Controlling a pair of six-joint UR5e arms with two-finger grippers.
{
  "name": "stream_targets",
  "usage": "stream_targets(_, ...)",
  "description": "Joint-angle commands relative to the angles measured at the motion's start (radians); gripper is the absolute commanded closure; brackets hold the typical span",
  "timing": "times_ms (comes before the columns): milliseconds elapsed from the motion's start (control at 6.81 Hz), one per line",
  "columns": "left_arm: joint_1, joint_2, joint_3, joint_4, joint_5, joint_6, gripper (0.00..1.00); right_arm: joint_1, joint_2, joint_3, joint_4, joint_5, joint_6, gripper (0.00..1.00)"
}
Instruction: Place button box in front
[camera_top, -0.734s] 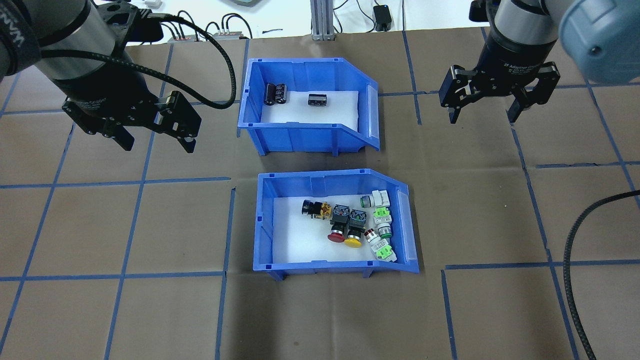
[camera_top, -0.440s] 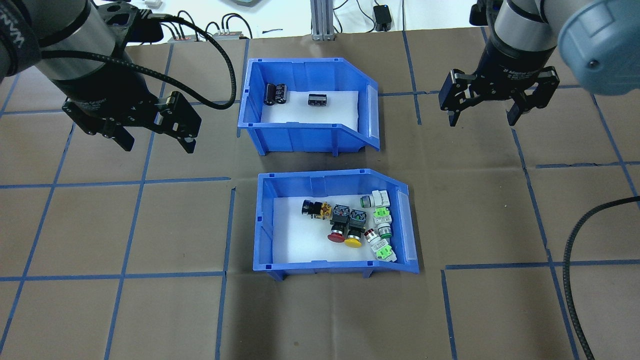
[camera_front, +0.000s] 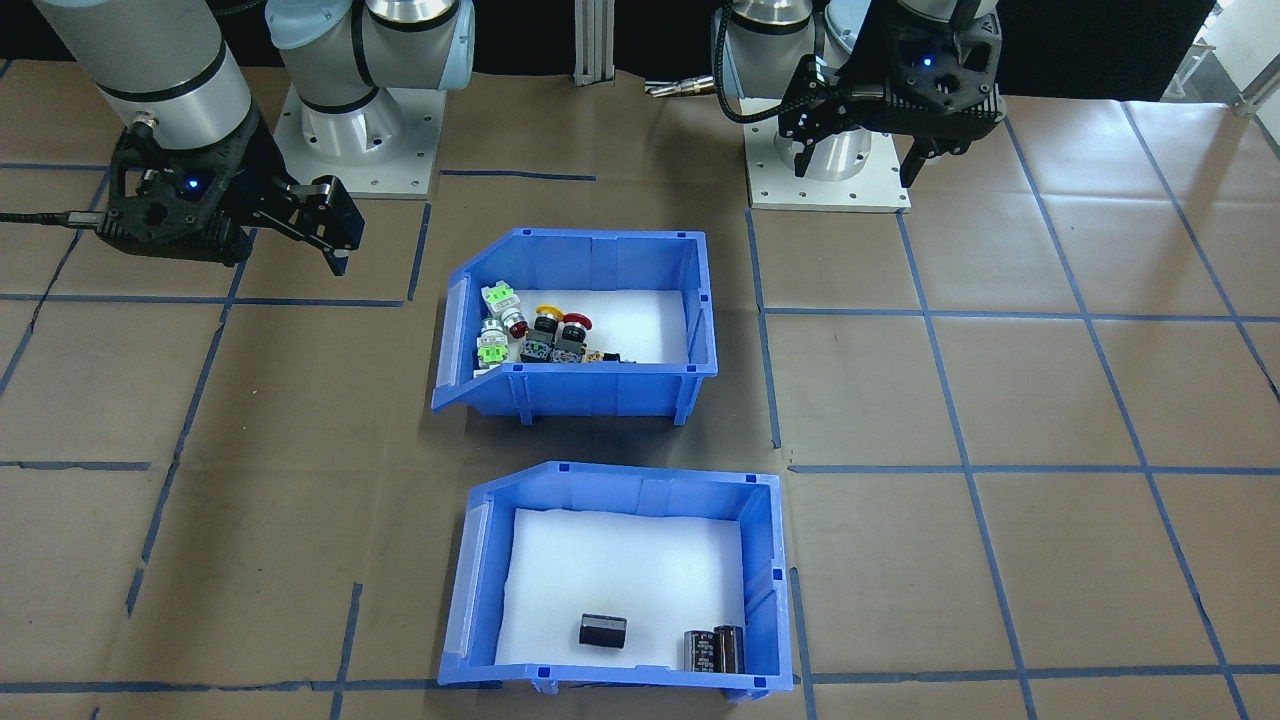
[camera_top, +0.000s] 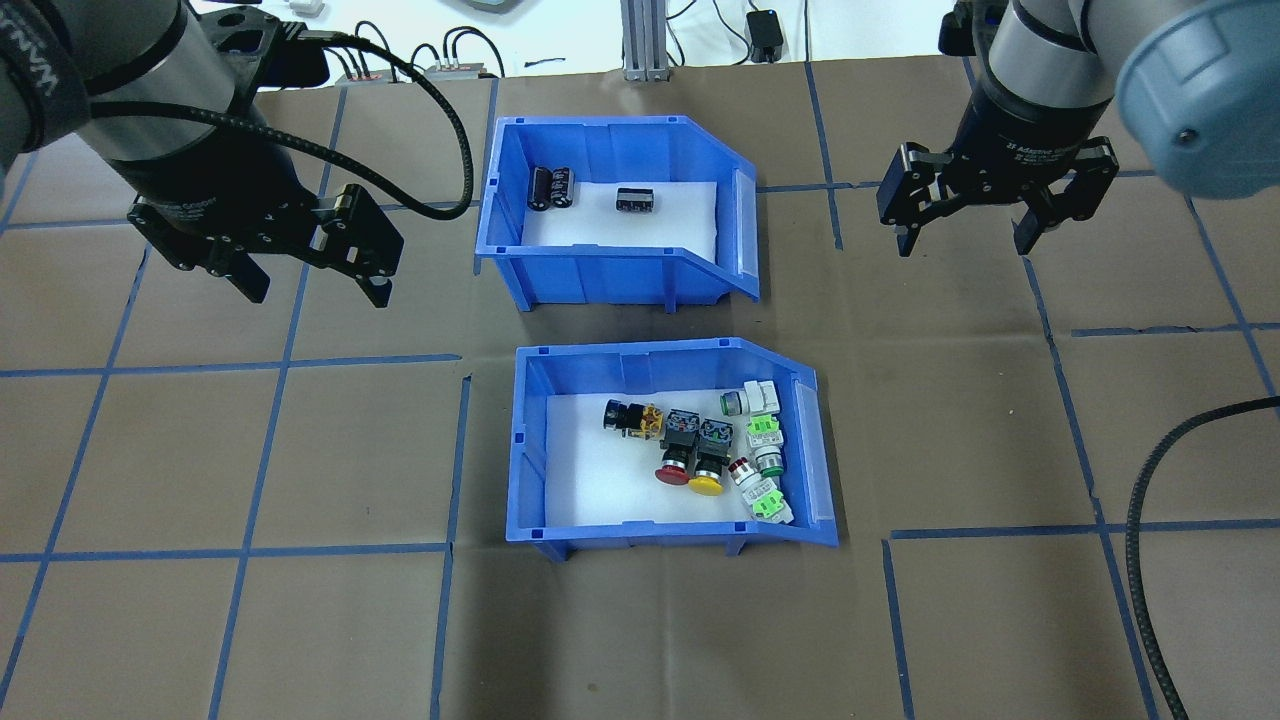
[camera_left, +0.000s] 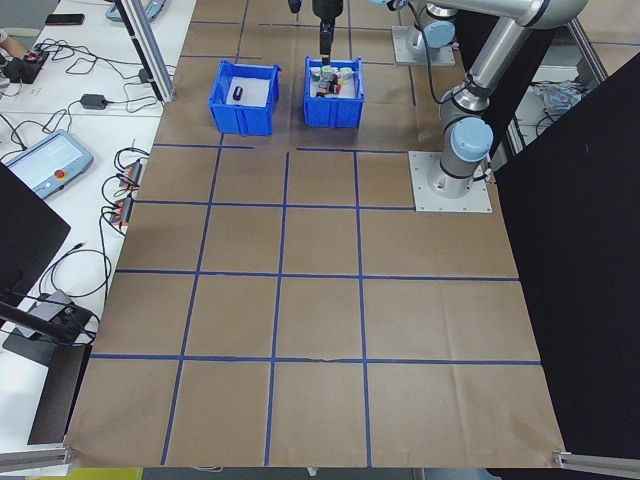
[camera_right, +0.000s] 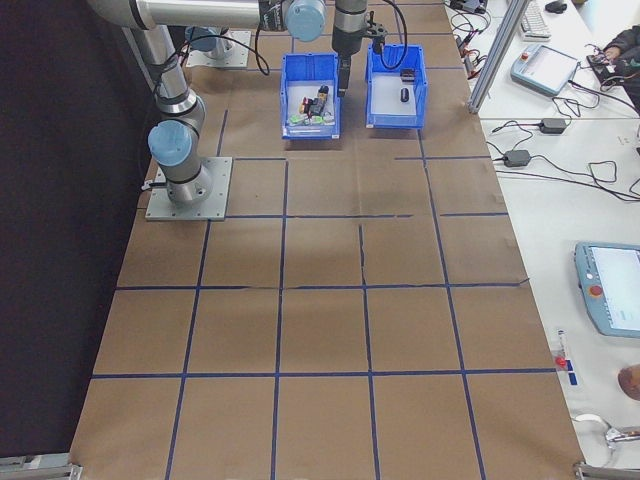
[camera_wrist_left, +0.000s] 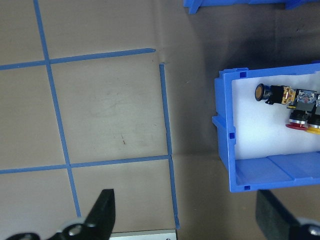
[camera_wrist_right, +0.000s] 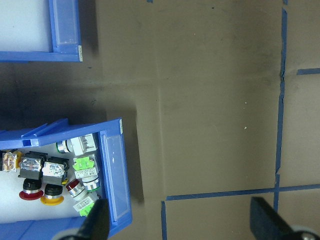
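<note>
Barely any change from a moment back: right gripper (camera_top: 966, 238) nudged a touch down-table, bins unmoved. Brown paper table (camera_top: 250, 450) gridded with blue tape (camera_top: 1050, 330), cables and a pendant along the far bench. Left gripper (camera_top: 312, 290) hovering, fingers spread wide, holding nothing; right one same, splayed and empty. Button box (camera_top: 528, 440) parked nearer the robot than the other bin (camera_top: 600, 275), roughly 4 o'clock off the left claw, 7 o'clock off the right, well apart from both.
</note>
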Motion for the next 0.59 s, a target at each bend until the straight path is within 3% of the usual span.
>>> stream_targets(0, -0.002, 0.000, -0.008, 0.003, 0.001, 0.020, 0.00, 0.000, 0.000, 0.000, -0.005, 0.004, -0.008, 0.00)
stream_targets(440, -0.003, 0.003, -0.028, 0.015, 0.003, -0.068, 0.00, -0.001, 0.021, -0.021, -0.012, 0.001, -0.018, 0.00)
